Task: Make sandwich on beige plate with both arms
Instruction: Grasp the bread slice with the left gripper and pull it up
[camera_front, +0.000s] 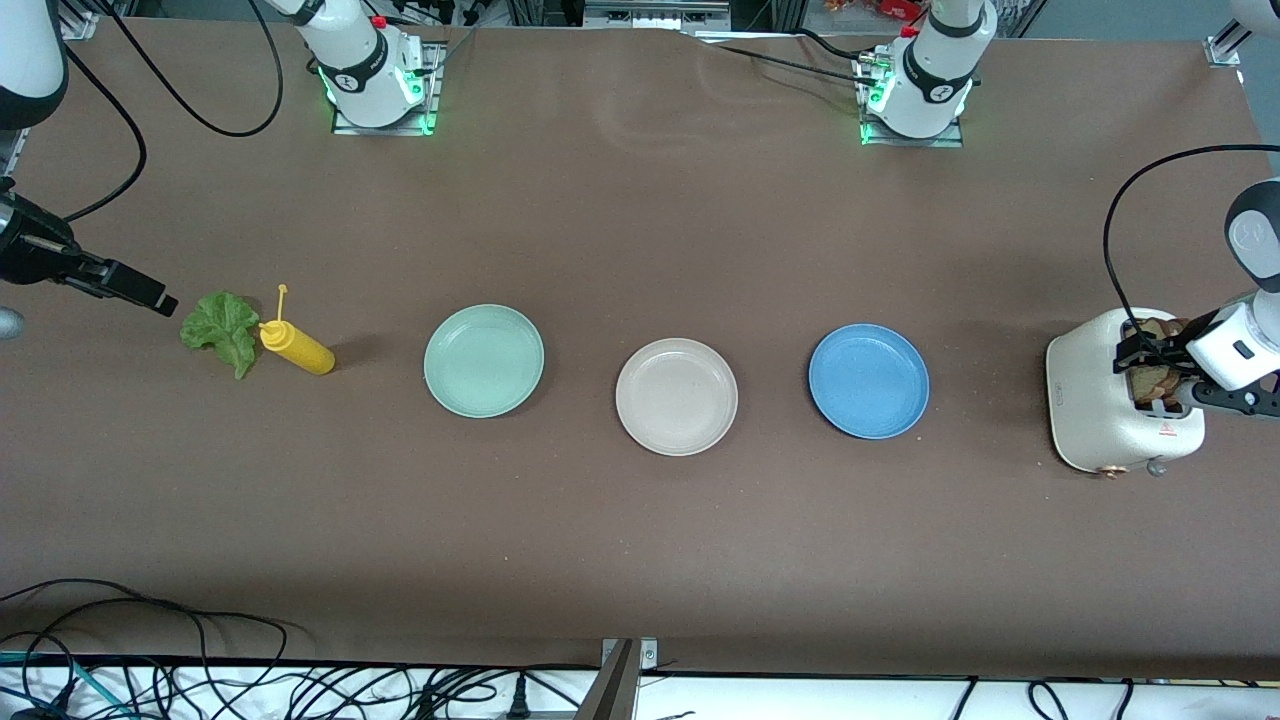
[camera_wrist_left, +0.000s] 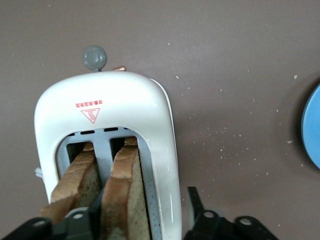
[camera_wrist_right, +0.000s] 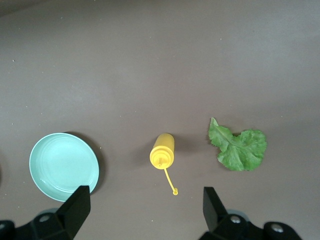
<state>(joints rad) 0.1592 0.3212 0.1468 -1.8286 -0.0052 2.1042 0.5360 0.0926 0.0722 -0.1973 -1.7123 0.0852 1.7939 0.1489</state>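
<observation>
The beige plate (camera_front: 676, 396) lies bare at the middle of the table. Two brown-crusted bread slices (camera_wrist_left: 127, 195) stand in the slots of a white toaster (camera_front: 1095, 400) at the left arm's end. My left gripper (camera_front: 1150, 365) is down over the toaster, open. One finger sits between the two slices and the other finger (camera_wrist_left: 196, 204) hangs outside the toaster wall (camera_wrist_left: 165, 165), clear of it. A ruffled green lettuce leaf (camera_front: 222, 325) lies at the right arm's end. My right gripper (camera_front: 150, 295) hovers beside the leaf, open with nothing in it.
A yellow squeeze bottle (camera_front: 297, 348) lies next to the lettuce. A mint-green plate (camera_front: 484, 360) and a blue plate (camera_front: 868, 380) flank the beige one. Crumbs dot the table by the toaster. Cables hang along the table edge nearest the front camera.
</observation>
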